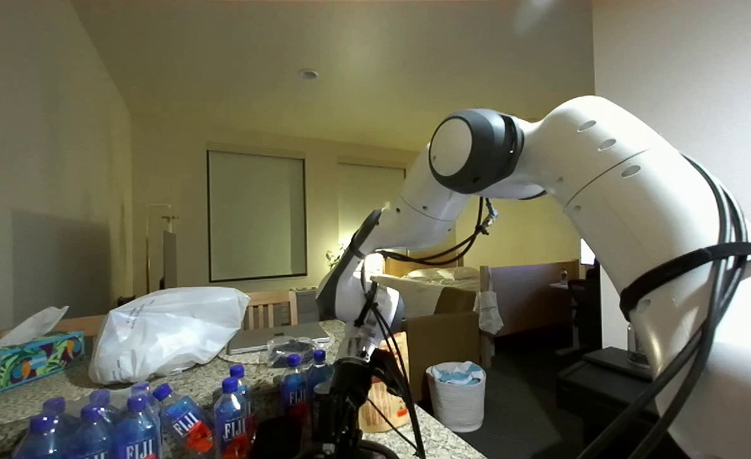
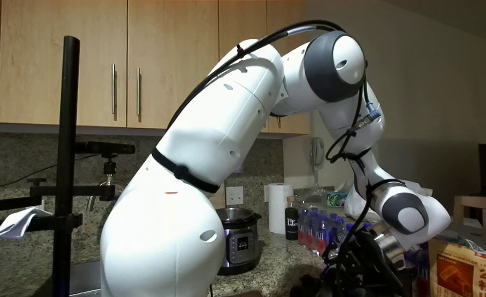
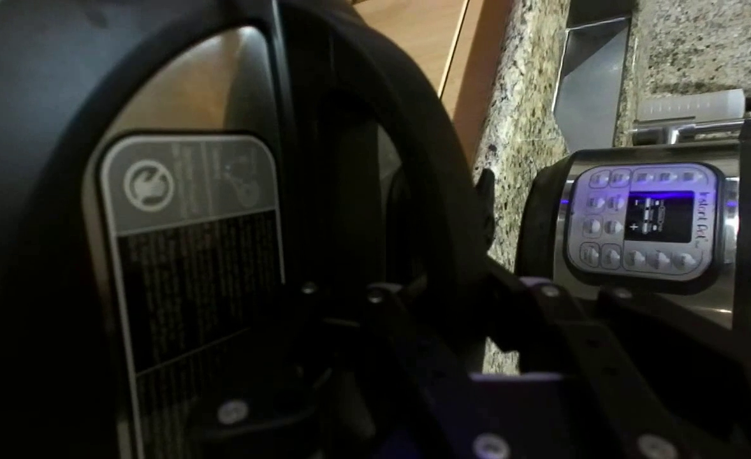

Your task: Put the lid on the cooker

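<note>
Wrist view: one lid (image 3: 241, 115), large and dark, shown at near left, that side being largely filled by it; a grey-and-black label (image 3: 197, 287) is carried on its steel face. One cooker (image 3: 643, 220), steel and black, lit in blue-violet on its front, placed farther off at right on a speckled counter (image 3: 535, 76), near a steel sink (image 3: 589, 95); a strip of counter is seen between lid and cooker. One gripper (image 1: 338, 427), black, seen in both exterior views, pointed down toward the counter; its fingers are lost against the dark lid in the wrist view, but they are nearly brought together, clamped on the lid. In an exterior view, the cooker is partly hidden at left by the white arm (image 2: 210, 140), its steel interior exposed. To its right: one paper roll (image 2: 280, 208), white; one black bottle (image 2: 291, 220), tan-capped; FIJI water bottles (image 2: 321, 235), blue-capped, grouped. At near right, one printed carton (image 2: 468, 272), orange. In an exterior view, at left, beyond the bottles: one white plastic bag (image 1: 171, 331); one tissue box (image 1: 41, 360), brightly patterned; one grey laptop (image 1: 280, 338), placed to the right of the bag.
</note>
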Motion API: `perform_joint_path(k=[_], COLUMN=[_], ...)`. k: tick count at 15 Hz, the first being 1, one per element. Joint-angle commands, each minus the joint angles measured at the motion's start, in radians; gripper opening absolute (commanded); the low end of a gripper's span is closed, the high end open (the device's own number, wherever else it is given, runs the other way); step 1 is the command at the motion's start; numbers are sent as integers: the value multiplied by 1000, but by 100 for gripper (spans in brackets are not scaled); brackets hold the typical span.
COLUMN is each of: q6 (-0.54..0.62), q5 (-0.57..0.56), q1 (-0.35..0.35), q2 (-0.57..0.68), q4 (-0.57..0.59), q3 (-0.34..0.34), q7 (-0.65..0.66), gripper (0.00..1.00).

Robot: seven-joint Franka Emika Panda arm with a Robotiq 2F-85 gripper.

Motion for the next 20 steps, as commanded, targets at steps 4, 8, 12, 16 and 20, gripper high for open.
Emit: perform_joint_path(k=[4, 8, 12, 16, 20], q6=[5, -23, -35, -28, -205], q5=[7, -7, -5, -4, -115], q1=[-5, -1, 7, 30, 36], q2=[-171, -230, -321, -432, -390], q4=[-139, -168, -213, -267, -168], q3=[-6, -16, -21, -27, -52], q7=[-83, -125, -157, -150, -146], gripper=[3, 3, 3, 3, 3])
